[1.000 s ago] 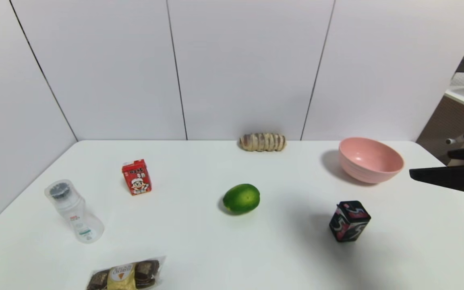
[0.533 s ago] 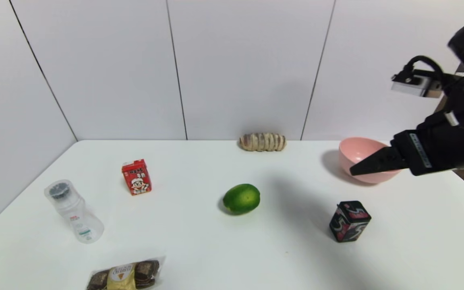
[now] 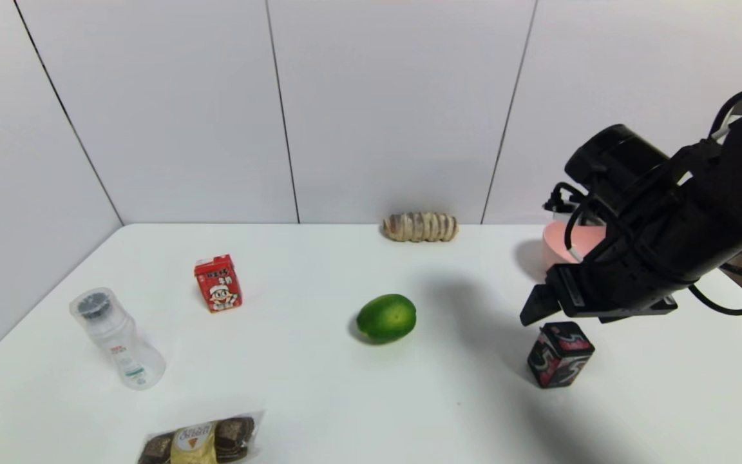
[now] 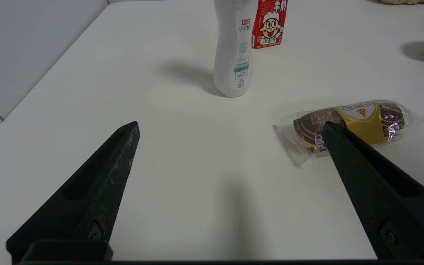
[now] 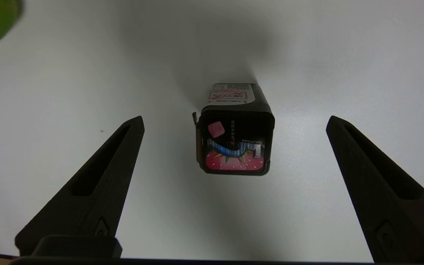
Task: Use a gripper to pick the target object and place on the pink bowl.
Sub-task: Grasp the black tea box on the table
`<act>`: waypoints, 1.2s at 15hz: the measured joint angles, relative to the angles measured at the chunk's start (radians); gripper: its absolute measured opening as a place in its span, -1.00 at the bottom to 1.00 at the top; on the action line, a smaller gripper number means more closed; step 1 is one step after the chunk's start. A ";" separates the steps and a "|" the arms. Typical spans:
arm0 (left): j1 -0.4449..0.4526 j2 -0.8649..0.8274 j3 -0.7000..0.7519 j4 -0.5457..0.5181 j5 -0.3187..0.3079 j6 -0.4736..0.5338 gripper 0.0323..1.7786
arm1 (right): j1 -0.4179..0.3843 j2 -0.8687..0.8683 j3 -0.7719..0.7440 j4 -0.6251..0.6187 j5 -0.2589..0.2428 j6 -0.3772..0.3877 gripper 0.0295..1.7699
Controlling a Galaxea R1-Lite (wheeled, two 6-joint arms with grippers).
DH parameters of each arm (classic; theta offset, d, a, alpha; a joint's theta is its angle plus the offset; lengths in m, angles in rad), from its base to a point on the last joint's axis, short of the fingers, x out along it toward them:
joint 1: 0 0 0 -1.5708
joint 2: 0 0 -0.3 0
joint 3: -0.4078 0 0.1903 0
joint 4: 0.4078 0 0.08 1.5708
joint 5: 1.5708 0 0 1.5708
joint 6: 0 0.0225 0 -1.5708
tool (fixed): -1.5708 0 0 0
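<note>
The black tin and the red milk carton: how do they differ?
The black tin is dark with pink and white swirls; the red milk carton shows a cartoon boy. The tin has a flat lid, the carton a folded top. The tin stands right under the robot's open right hand; the carton stands far across the table, no hand near. Both are small upright boxes.

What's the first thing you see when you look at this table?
The big black right gripper, fingers wide open, hanging just above the little black tin near the table's right side. Behind it a pink bowl peeks out, and a bright green fruit sits in the middle of the white table.
</note>
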 joint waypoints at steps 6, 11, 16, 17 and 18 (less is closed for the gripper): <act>0.000 0.000 0.000 0.000 0.000 0.000 1.00 | 0.017 0.041 0.060 0.000 -0.001 0.039 0.93; 0.000 0.000 0.000 0.000 0.000 0.000 1.00 | 0.020 0.048 0.086 -0.002 0.001 0.037 0.93; 0.000 0.000 0.000 0.000 0.000 0.000 1.00 | 0.021 0.053 0.094 -0.003 0.001 0.032 0.12; 0.000 0.000 0.000 0.000 0.000 0.000 1.00 | 0.020 0.053 0.094 -0.005 0.001 0.031 -0.01; 0.000 0.000 0.000 0.000 0.000 0.000 1.00 | 0.020 0.053 0.094 -0.005 0.000 0.031 -0.11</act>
